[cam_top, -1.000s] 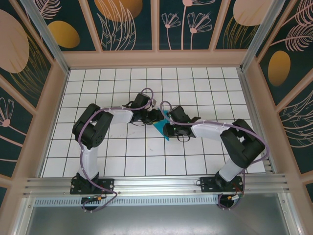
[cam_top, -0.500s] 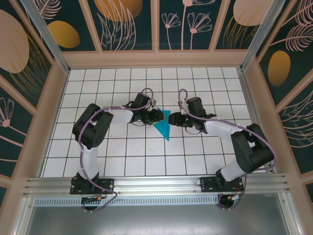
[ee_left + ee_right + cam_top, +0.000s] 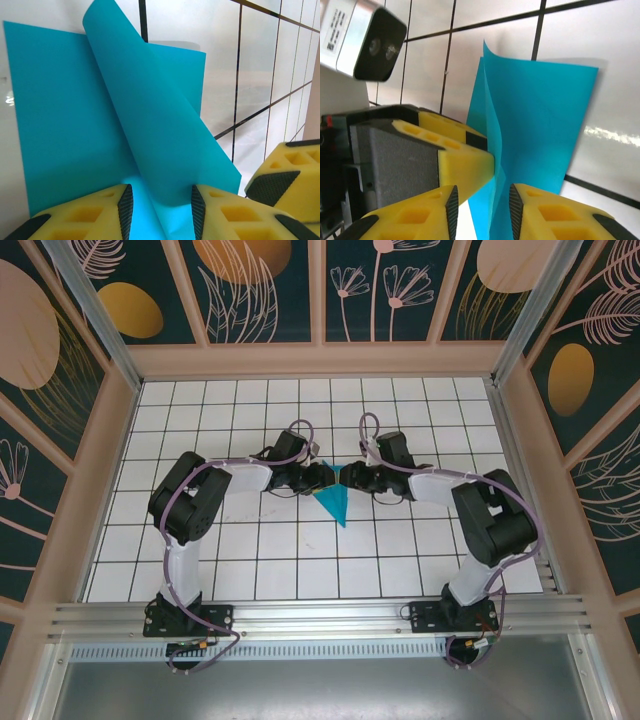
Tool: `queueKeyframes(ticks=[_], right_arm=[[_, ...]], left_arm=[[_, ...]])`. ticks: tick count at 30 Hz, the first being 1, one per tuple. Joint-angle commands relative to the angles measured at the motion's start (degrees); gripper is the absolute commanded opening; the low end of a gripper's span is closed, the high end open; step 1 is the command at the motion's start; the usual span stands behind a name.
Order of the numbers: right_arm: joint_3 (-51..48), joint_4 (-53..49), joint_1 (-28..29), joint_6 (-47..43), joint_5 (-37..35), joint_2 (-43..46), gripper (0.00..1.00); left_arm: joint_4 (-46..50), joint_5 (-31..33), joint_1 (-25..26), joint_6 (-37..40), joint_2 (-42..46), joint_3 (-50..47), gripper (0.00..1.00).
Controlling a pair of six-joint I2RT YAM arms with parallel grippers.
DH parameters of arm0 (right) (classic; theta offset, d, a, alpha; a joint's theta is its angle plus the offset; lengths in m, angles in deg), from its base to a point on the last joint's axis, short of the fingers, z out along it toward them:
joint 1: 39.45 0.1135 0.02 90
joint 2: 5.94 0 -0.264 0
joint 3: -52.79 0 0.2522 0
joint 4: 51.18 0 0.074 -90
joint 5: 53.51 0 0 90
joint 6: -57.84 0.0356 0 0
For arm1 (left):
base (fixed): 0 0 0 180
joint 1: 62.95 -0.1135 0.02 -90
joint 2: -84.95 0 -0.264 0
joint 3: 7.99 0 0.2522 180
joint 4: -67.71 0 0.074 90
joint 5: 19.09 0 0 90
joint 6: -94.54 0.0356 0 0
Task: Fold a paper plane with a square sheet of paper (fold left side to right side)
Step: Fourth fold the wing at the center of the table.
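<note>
The square sheet of paper [image 3: 336, 500] lies as a teal creased wedge on the white grid table, pointing toward the near edge. One flap [image 3: 150, 115] stands up curled off the flat part. My left gripper [image 3: 325, 477] is at the wedge's far end, open, with the raised flap between its fingers [image 3: 161, 200]. My right gripper [image 3: 350, 479] faces it from the right, open, with the paper's upright edge [image 3: 492, 130] between its pads [image 3: 482, 200]. A left finger [image 3: 465, 160] touches the paper's left face. A right finger [image 3: 290, 175] shows beside the sheet.
The table [image 3: 250, 540] is ringed by low beige walls [image 3: 320, 360] and patterned panels. An aluminium rail [image 3: 320, 615] with both arm bases runs along the near edge. The two arms meet over the table's middle.
My right gripper lifted off the wedge's lower part, backed off a short way to the right, then came back in to the wedge's far end opposite the left gripper. The left arm stayed put.
</note>
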Motion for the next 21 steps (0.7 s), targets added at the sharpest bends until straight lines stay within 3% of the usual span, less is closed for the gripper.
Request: queueKeyframes(ticks=[1,9,16,21], right_arm=[[2.0,2.6,-0.9,1.1,1.8,-2.4,0.32],[3.5,2.5,-1.0,0.9,3.3,-5.5,0.23],[3.6,1.6,-1.0,0.0,2.8,-6.2,0.05],[3.8,-1.1,-1.0,-1.5,0.3,-6.6,0.0]], left_arm=[[3.5,3.0,0.2,1.7,-1.7,-1.3,0.39],[3.5,3.0,0.2,1.7,-1.6,-1.5,0.39],[3.5,3.1,0.3,1.7,-1.6,-1.5,0.39],[3.5,3.0,0.2,1.7,-1.7,-1.4,0.39]])
